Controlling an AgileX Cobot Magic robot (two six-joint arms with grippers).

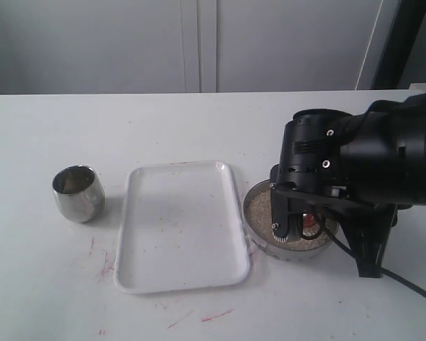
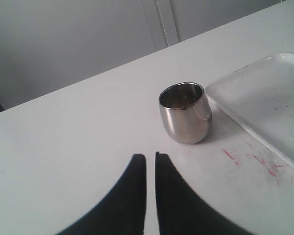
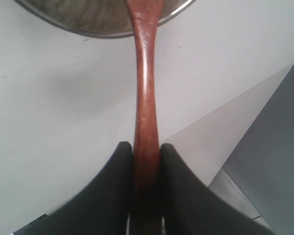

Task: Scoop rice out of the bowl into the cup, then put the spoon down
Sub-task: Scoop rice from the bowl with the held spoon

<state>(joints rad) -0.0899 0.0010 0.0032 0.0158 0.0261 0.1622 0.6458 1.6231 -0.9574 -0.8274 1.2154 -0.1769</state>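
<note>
The bowl [image 1: 284, 253] stands on the table right of the tray, holding rice [image 1: 259, 207]. My right gripper [image 1: 290, 231] hangs to the right of it, shut on the handle of the spoon [image 1: 311, 222], mostly hidden behind the arm. In the right wrist view, the right gripper [image 3: 146, 147] clamps the reddish-brown spoon [image 3: 146, 93], whose far end reaches over the bowl's metal rim [image 3: 103, 33]; the spoon's head is cut off. The steel cup [image 1: 78, 193] stands upright at the left. The cup [image 2: 185, 113] sits a short way beyond my left gripper [image 2: 150, 157], which is slightly open and holds nothing.
A white rectangular tray [image 1: 181, 227] lies between cup and bowl; its corner [image 2: 264, 93] shows beside the cup. Red marks [image 1: 216, 314] stain the table near the front. A pale wall [image 1: 199, 42] rises behind the table's far edge.
</note>
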